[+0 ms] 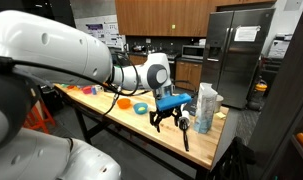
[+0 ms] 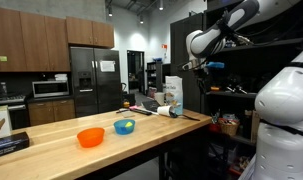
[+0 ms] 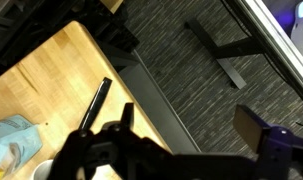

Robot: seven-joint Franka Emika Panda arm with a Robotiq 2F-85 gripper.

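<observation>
My gripper (image 3: pixel 188 128) is open and empty. In the wrist view its two dark fingers frame the table's edge and the grey carpet below. It also shows in both exterior views (image 1: pixel 169 120) (image 2: pixel 198 65), held above the end of the long wooden table (image 1: pixel 101 112). Nearest to it in the wrist view are a slim black pen-like object (image 3: pixel 94 105) lying on the wood and a light blue carton (image 3: pixel 13 140) at the lower left. It touches nothing.
An orange bowl (image 1: pixel 123 101) (image 2: pixel 90 137) and a blue bowl (image 1: pixel 140 107) (image 2: pixel 124 126) sit on the table. White and blue containers (image 1: pixel 204 107) (image 2: pixel 173 97) stand at the table's end. A steel fridge (image 1: pixel 234 55) (image 2: pixel 85 78) stands behind.
</observation>
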